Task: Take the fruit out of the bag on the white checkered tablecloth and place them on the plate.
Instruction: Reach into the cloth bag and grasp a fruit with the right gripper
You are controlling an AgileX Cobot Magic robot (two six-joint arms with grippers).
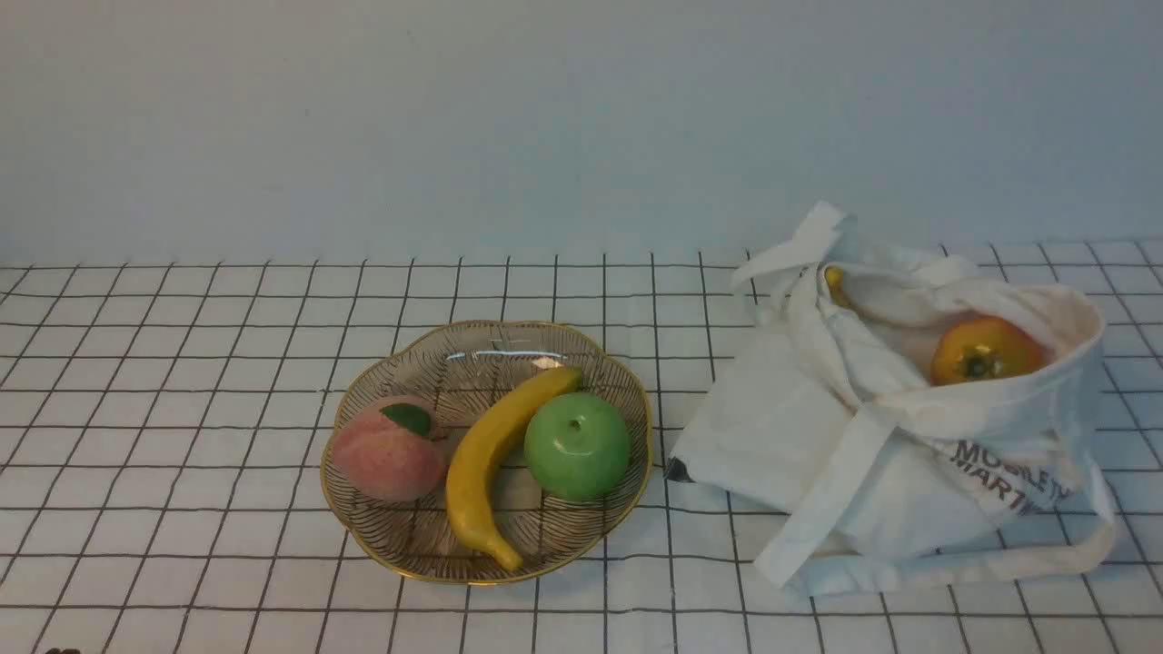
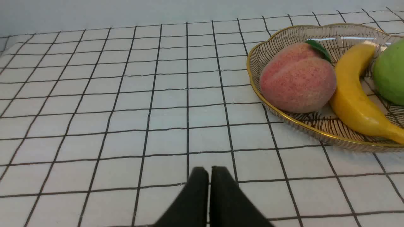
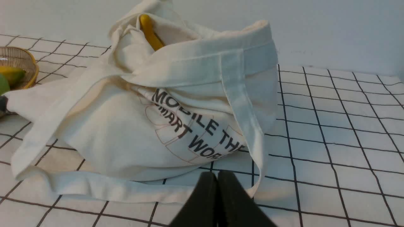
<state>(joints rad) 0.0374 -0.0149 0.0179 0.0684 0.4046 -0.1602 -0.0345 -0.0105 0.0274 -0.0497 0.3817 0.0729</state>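
Nearest, each wrist view shows what the front view does not. The left hand (image 2: 209, 171) has its dark fingers pressed together with nothing between them, low over the white checkered tablecloth (image 1: 182, 363). The right hand (image 3: 217, 176) is closed the same way, empty, just near of the canvas tote bag (image 1: 909, 436). A loose strap (image 1: 954, 568) lies flat on the surface along the bag's near side, between the right hand and the bag's wall. The printed lettering (image 3: 195, 126) reads most fully in the right wrist view. Left of centre sits the glass plate (image 1: 472, 359), carrying a peach (image 1: 389, 450), a banana (image 1: 495, 450) and a green apple (image 1: 577, 445). These fill its left, middle and right, with bare glass showing along the far rim. The bag's left corner lies just beside the plate's right rim, while wide bare cloth runs left of the plate and right of the bag. Only the front view shows the orange-red fruit (image 1: 983, 350), which rests inside the bag's open mouth on its right; from the right wrist the bag's rim hides it. A yellow piece (image 1: 834, 283) pokes up at the bag's far left fold. Farthest, the cloth ends at a pale wall (image 1: 545, 118).
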